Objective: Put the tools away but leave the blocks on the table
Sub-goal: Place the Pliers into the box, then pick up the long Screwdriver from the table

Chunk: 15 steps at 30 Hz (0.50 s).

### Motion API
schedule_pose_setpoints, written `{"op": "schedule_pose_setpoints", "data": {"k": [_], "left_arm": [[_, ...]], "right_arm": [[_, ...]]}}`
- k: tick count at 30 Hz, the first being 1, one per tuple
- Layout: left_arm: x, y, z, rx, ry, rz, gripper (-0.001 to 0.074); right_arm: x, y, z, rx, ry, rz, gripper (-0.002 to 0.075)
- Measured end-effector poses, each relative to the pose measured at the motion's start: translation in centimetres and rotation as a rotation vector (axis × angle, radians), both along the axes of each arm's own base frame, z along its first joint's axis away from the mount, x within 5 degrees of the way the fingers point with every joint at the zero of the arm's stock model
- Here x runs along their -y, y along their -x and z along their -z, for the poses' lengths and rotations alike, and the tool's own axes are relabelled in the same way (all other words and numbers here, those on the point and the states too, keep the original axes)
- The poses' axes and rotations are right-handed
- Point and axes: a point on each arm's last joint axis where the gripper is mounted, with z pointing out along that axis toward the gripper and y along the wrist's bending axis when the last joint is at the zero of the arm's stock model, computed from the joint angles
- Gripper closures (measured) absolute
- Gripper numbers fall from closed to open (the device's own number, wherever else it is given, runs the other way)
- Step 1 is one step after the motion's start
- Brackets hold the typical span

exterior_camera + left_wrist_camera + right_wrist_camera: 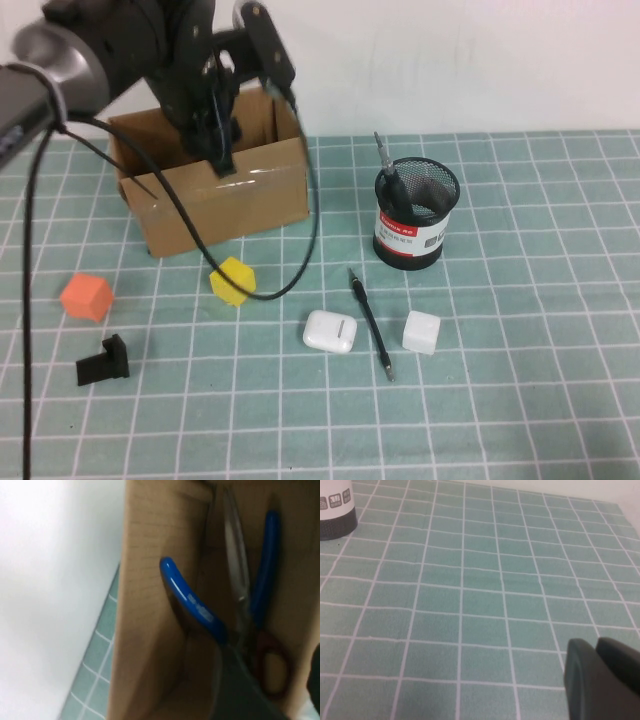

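Note:
My left gripper [221, 158] is above the cardboard box [215, 195]. In the left wrist view its fingers [235, 690] stand apart over the blue-handled pliers [192, 600] and the red-handled scissors [272, 662], which lie inside the box. The black-handled screwdriver [386, 165] stands in the black mesh cup [415, 218]. The thin black pen-like tool [370, 322] lies on the table [520, 400]. The orange block [86, 297], yellow block [232, 280] and white block [421, 332] sit on the cloth. My right gripper [592, 647] is shut, well above bare cloth, out of the high view.
A white earbud case [330, 331] lies beside the pen-like tool. A small black L-shaped bracket [103, 362] sits front left. The left arm's cable [300, 250] hangs down by the yellow block. The mesh cup also shows in the right wrist view [335, 515].

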Motion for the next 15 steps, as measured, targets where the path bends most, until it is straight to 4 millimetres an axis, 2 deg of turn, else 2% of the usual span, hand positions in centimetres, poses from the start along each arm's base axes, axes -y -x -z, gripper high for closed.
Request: {"op": "schedule_pose_setpoints", "data": {"k": [2,4,5,8,11,15], "left_arm": [[0.5,1.6,-2.1,0.014,0.074,-0.055,0.0486],[0.7,3.7,-4.5,0.028,0.178,-0.114,0.0573],[0.7,5.0,-5.6,0.028,0.236,-0.141,0.0626],[-0.4,8.9,-7.7,0.047,0.367,-0.171,0.0703],[-2.4,12.6,-8.3,0.081,0.474,-0.210,0.0725],[-5.8,17.4,-7.3,0.122,0.571,-0.267,0.0733]], "right_arm": [[0.0,0.0,0.0,0.000,0.000,0.000,0.0732],[0.0,0.0,0.0,0.000,0.000,0.000,0.0732],[0.0,0.0,0.0,0.000,0.000,0.000,0.0732],[0.0,0.0,0.0,0.000,0.000,0.000,0.0732],[0.0,0.0,0.0,0.000,0.000,0.000,0.0732],[0.0,0.0,0.0,0.000,0.000,0.000,0.0732]]}}
